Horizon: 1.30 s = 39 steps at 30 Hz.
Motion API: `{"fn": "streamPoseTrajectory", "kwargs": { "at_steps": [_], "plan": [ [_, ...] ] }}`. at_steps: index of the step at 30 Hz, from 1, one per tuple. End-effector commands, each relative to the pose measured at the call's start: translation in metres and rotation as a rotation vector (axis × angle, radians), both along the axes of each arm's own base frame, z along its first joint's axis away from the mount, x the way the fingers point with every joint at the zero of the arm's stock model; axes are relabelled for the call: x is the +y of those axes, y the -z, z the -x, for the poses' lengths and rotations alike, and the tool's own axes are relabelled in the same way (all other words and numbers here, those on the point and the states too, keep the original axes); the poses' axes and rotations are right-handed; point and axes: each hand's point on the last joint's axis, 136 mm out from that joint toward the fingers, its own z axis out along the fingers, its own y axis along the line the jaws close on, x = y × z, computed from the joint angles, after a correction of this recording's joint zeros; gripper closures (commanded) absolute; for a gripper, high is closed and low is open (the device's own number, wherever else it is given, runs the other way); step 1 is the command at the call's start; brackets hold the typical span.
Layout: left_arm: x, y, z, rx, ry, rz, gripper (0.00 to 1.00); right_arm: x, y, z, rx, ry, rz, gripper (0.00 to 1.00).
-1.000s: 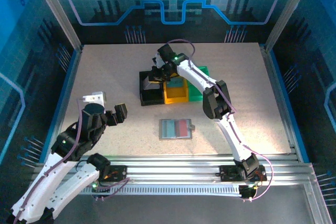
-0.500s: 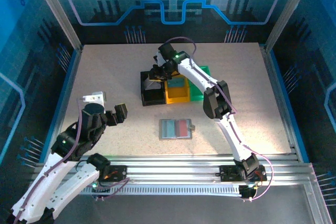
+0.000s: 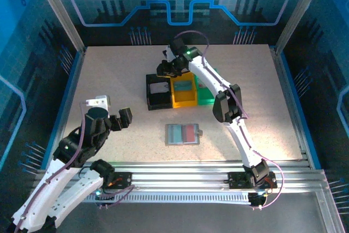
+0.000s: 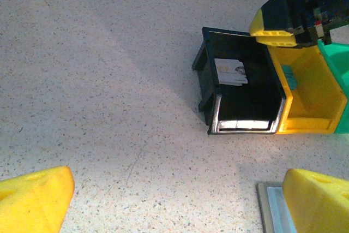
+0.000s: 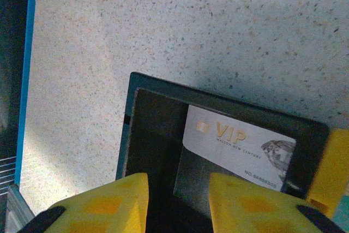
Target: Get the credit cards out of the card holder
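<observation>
R hand (image 5: 177, 189) part-open, empty, over card (image 5: 240, 145) in black bin (image 5: 126, 140); L hand (image 4: 180, 200) wide, empty.

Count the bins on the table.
3, side by side: black bin on the left, holding a white card; yellow bin in the middle; green bin on the right, partly under the right arm. None appears hidden.

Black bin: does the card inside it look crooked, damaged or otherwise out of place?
Nothing stands out. The white card sits inside the black bin, near its back wall and roughly square with the walls. It looks undamaged.
</observation>
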Motion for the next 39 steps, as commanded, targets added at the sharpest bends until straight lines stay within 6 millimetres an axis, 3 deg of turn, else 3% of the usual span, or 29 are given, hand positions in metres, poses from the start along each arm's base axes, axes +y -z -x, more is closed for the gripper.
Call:
{"fn": "streamPoseTrajectory", "kwargs": {
  "at_steps": [1,5,7,10,13,18,23,29,33,39],
  "plan": [
    [-0.002,0.003,-0.003,0.002,0.013,-0.009,0.01,-0.014,-0.072,0.007,-0.1,-0.002,-0.035,0.65],
    [-0.004,0.006,-0.003,0.017,0.023,-0.008,0.01,-0.023,-0.12,0.034,-0.183,-0.033,-0.032,0.64],
    [-0.007,0.007,-0.004,0.027,0.035,-0.004,0.01,-0.029,-0.133,0.05,-0.215,-0.048,-0.018,0.64],
    [-0.013,0.011,-0.005,0.053,0.056,0.002,0.01,-0.043,-0.141,0.08,-0.248,-0.058,-0.016,0.63],
    [-0.019,0.015,-0.005,0.08,0.085,0.007,0.01,-0.063,-0.136,0.111,-0.26,-0.044,-0.03,0.61],
    [-0.033,0.024,-0.007,0.135,0.146,0.019,0.01,-0.096,-0.111,0.162,-0.242,-0.018,-0.044,0.59],
    [-0.05,0.036,-0.006,0.219,0.212,0.043,0.01,-0.125,-0.067,0.206,-0.203,0.014,-0.035,0.57],
    [-0.074,0.049,-0.002,0.321,0.283,0.11,0.01,-0.137,-0.009,0.249,-0.097,0.0,-0.012,0.57],
    [-0.083,0.058,0.001,0.385,0.304,0.103,0.01,-0.136,0.012,0.265,-0.095,-0.017,0.003,0.57],
    [-0.104,0.068,0.006,0.488,0.33,0.104,0.01,-0.136,0.036,0.272,-0.065,-0.017,0.01,0.65]
  ]
}}
